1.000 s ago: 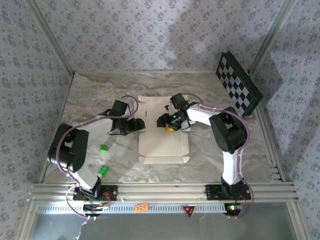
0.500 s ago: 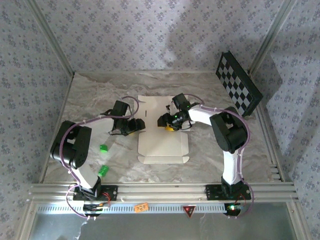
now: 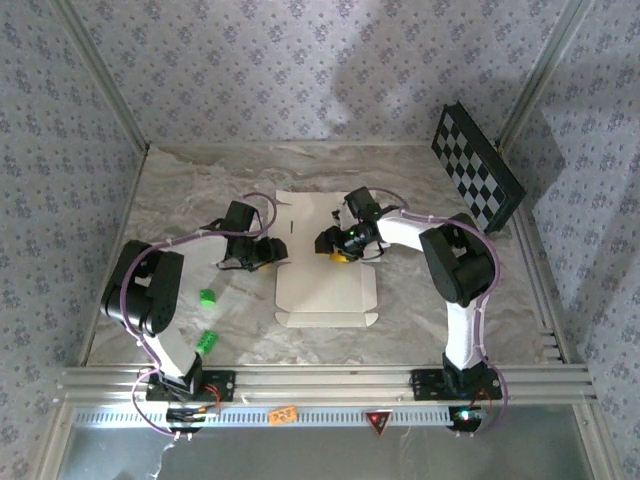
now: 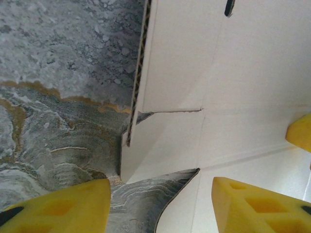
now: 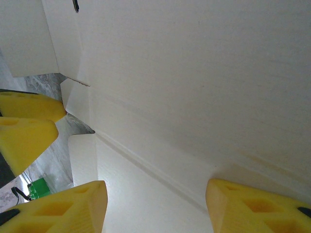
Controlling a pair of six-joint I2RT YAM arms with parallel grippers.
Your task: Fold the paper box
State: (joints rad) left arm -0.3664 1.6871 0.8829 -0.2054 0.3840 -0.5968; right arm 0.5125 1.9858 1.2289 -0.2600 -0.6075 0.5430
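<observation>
The paper box lies flat and unfolded in the middle of the table, cream-white side up. My left gripper sits low at its left edge. In the left wrist view the box has a small side flap lifted slightly off the table. The left gripper is open, straddling the notch beside that flap. My right gripper hovers over the sheet's upper middle. In the right wrist view it is open, its fingers spread over a crease in the box.
A black-and-white checkerboard panel leans at the back right. Two small green blocks lie left of the box, near the left arm. Patterned walls close in three sides, and an aluminium rail runs along the front.
The left arm's elbow has shifted slightly and its gripper has settled closer against the box's left edge. The right gripper has barely moved. The box lies as before.
</observation>
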